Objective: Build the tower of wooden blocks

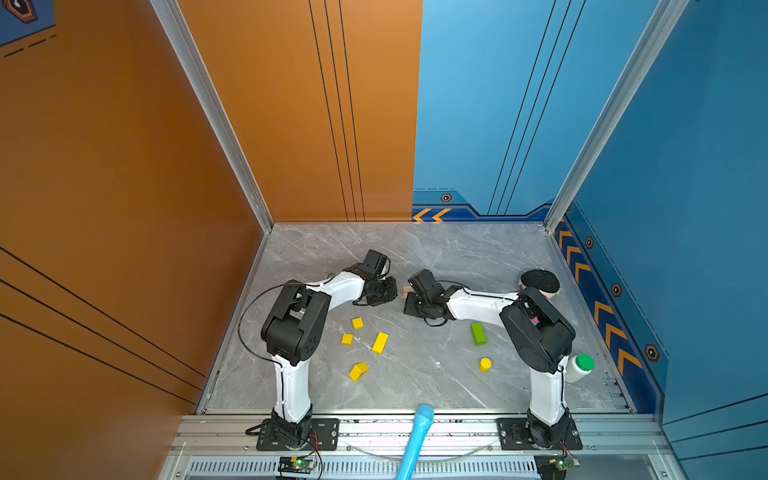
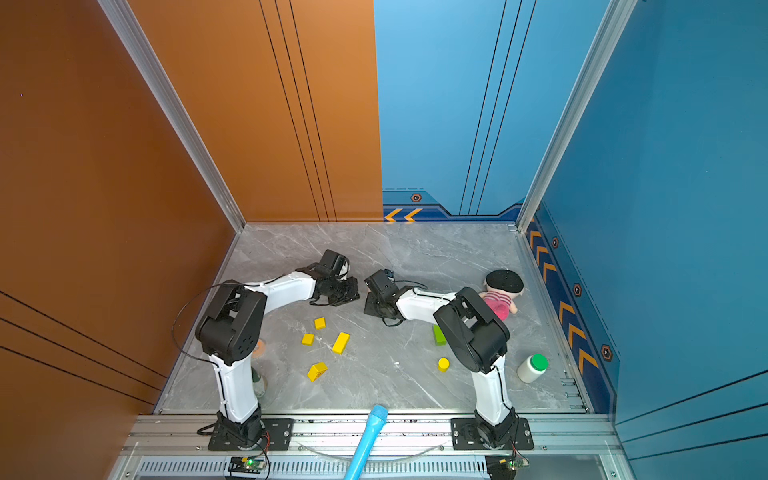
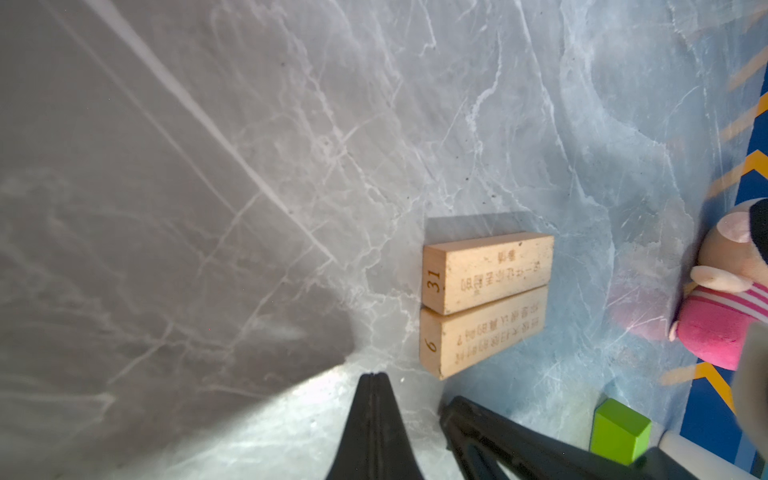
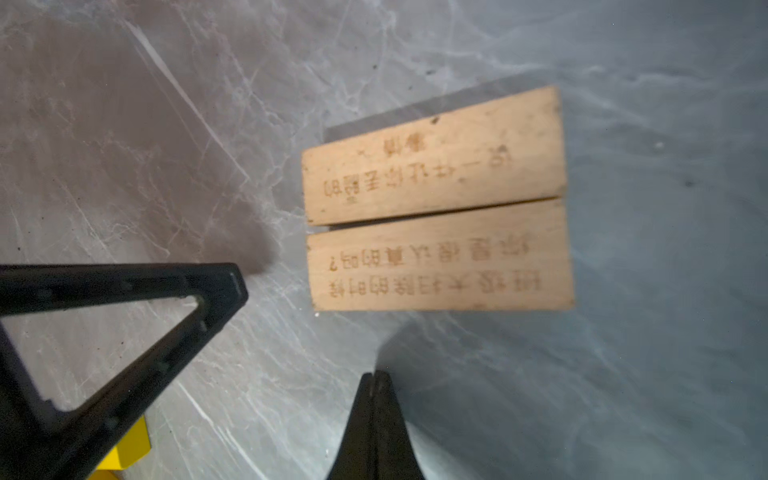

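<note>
R claw (image 4: 375,377) shut; planks (image 4: 438,266) parallel, long sides prob touching.

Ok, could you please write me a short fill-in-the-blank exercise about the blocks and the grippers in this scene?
1. The ____ tan planks lie flat, side by side.
2. The left gripper and the right gripper are both ____ and hold nothing.
3. The only bar that is not yellow is ____.
4. The upright cylinder is ____.
Missing words: two; shut; green; yellow.
</note>
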You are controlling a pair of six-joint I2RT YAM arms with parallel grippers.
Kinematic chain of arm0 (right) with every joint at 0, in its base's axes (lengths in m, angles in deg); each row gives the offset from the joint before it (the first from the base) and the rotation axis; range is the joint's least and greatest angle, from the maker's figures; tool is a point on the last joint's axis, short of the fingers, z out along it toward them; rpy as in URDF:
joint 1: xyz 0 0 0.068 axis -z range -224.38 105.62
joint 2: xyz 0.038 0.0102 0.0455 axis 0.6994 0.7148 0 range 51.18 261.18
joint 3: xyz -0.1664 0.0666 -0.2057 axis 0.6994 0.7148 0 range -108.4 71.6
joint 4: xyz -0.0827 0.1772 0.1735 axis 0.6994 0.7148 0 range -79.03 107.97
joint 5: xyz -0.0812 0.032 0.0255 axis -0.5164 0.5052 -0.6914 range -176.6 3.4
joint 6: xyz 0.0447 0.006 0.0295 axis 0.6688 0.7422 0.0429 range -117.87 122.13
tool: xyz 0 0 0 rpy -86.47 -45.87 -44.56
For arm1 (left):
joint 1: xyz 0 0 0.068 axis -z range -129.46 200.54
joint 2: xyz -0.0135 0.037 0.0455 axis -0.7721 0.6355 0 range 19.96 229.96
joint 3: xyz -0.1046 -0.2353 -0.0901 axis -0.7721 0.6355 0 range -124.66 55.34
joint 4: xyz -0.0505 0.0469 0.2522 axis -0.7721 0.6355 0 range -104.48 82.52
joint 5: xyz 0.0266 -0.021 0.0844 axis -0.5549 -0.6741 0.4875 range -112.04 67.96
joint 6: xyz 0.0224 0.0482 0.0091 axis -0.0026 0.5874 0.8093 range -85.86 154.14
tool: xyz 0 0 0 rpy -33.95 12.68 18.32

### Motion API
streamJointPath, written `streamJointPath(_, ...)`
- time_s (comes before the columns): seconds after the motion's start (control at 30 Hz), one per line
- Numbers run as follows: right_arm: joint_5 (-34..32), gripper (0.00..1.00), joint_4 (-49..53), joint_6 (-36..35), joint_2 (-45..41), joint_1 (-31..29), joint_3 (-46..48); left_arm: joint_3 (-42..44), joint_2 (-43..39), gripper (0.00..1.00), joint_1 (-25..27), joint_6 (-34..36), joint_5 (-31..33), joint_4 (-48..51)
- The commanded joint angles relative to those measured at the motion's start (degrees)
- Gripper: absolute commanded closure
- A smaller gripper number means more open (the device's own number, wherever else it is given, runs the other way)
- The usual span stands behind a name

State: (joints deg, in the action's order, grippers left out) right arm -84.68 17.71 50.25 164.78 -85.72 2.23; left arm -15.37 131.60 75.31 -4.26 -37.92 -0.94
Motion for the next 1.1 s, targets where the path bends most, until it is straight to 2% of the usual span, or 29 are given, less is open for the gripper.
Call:
streamJointPath(0.0,-2.66,1.00,0.96,1.28,2.22,-0.34,-1.30,1.28,-1.81,1.00,-0.87,1.12,0.33,0.75)
streamJointPath(0.5,-7.09,1.00,3.44,1.84,2.37,-0.33,-2.26,1.66,-1.60,1.00,-1.40,1.06,-0.55,0.09)
streamJointPath(1.07,-6.93,1.00,1.43,3.56,3.90,0.76,-2.20,1.86,-1.47,1.00,-1.70,1.03,-0.58,0.09)
